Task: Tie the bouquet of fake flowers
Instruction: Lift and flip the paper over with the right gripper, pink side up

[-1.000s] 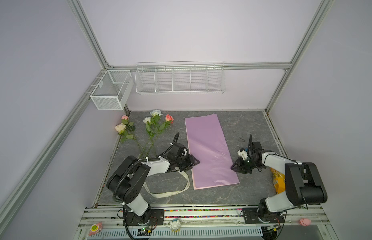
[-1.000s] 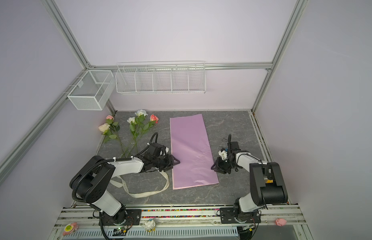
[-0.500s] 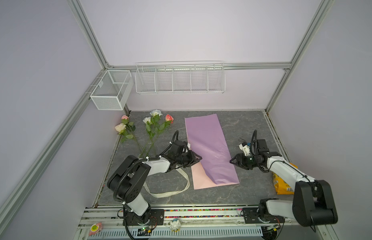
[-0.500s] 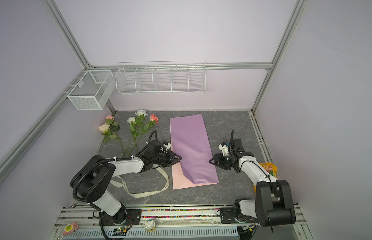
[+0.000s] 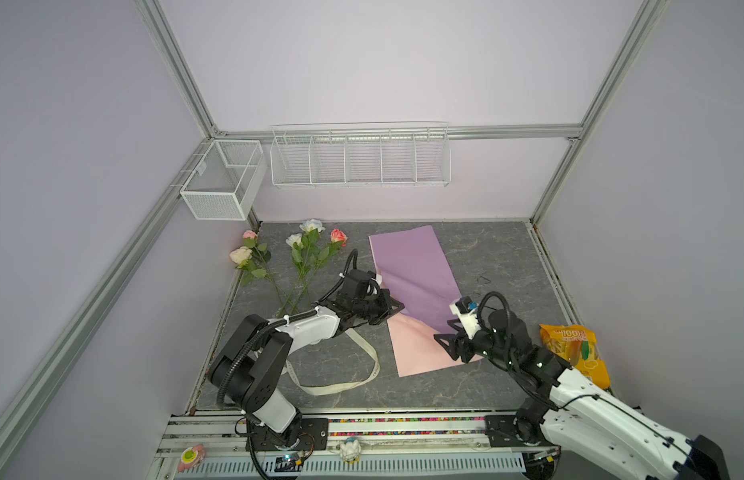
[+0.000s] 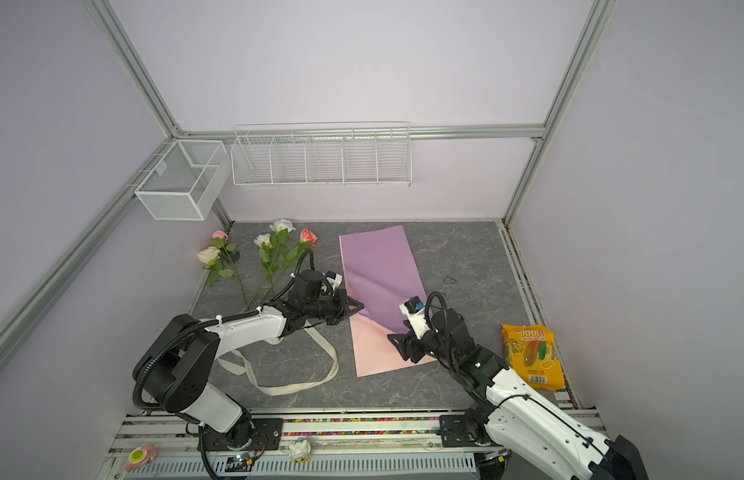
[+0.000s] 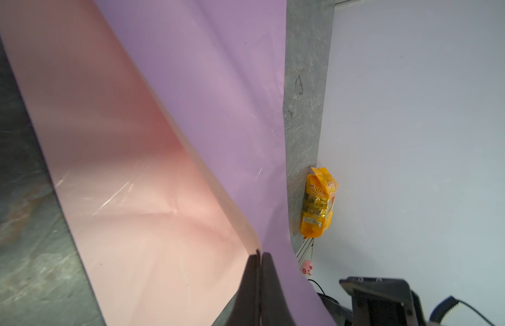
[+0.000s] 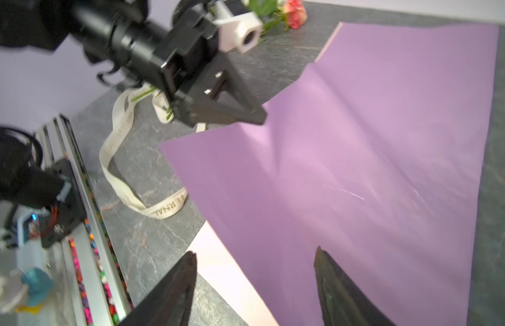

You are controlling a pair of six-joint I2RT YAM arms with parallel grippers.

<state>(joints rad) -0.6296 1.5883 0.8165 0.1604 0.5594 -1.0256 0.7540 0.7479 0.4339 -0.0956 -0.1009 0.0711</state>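
1. Flowers (image 5: pixel 304 257): loose and unwrapped at the table's (image 5: pixel 499 257) 10–11 o'clock. The heads point to the back wall, the stem ends lie by the left arm, and all of it is apart from the paper.
2. Paper (image 5: pixel 412 270): a lilac sheet running from centre to 12 o'clock. Its left edge is lifted and folded over. A pink sheet beneath it lies flat toward 6 o'clock, uncovered.
3. Left gripper (image 7: pixel 259 255): jaws together, pinching the paper's left edge at centre.
4. Right gripper (image 8: pixel 255 254): jaws apart, over the paper's near right corner at 5 o'clock. You cannot tell whether it touches.
5. Ribbon (image 8: pixel 164 210): a cream loop at 7 o'clock, just beside the paper's near left edge. The readable print is "…ERNAL".
6. Bag (image 5: pixel 574 353): yellow, against the right rim at 4 o'clock, reading "100".
7. Room: you have bare table at 2–3 o'clock, between the paper and the right rim. There is also a strip at 6 o'clock between the paper's near edge and the rail (image 5: pixel 403 428).
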